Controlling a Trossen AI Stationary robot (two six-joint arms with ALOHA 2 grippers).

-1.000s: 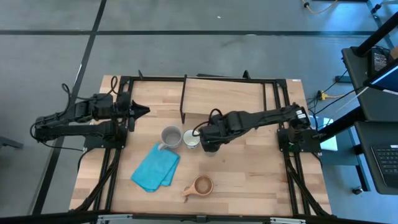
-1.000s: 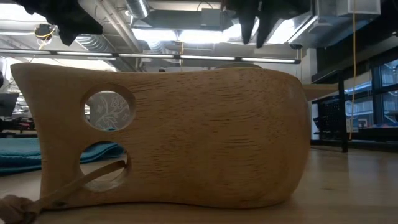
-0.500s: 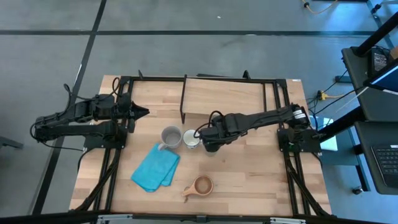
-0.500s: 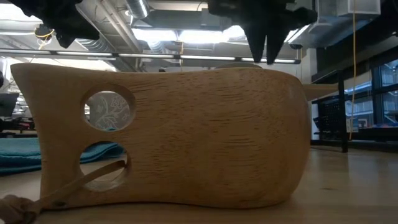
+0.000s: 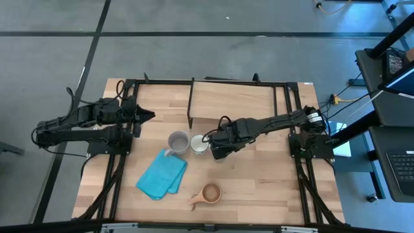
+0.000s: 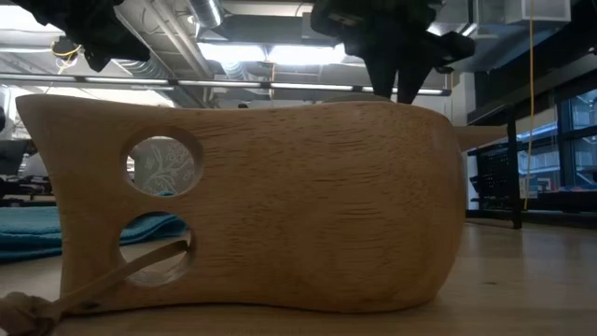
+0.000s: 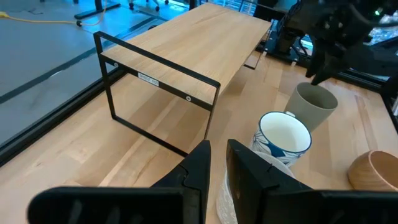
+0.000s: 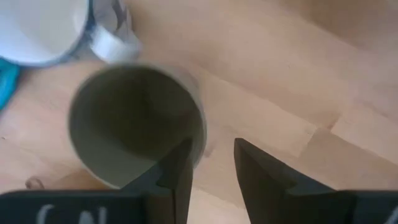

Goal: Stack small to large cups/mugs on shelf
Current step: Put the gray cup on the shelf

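Note:
The olive-green tumbler (image 8: 134, 124) stands upright on the table next to the white mug (image 5: 199, 144), with the grey mug (image 5: 178, 141) on the white mug's left. The small wooden cup (image 5: 210, 193) sits near the front edge and fills the low view (image 6: 261, 205). My right gripper (image 8: 211, 146) is open above the tumbler, pointing down, one finger over its mouth and one outside its wall. My left gripper (image 5: 150, 116) is nearly shut and waits at the table's left, facing the shelf (image 7: 186, 43). My right gripper stands astride the tumbler's rim (image 8: 198, 124) from above, one finger (image 8: 181, 163) over the opening and the other (image 8: 252, 168) outside the wall. I cannot tell whether either finger touches the rim. The tumbler stands upright on the table.
The shelf (image 5: 236, 100) stands at the table's far side, just behind the mugs. A blue cloth (image 5: 162, 176) lies folded toward the front left. Bare tabletop (image 5: 272, 175) shows to the right of the wooden cup.
My right gripper has come down toward the tumbler; in the low view its fingers drop from the top of the picture to behind the wooden cup's rim. The cups and the left arm have kept still.

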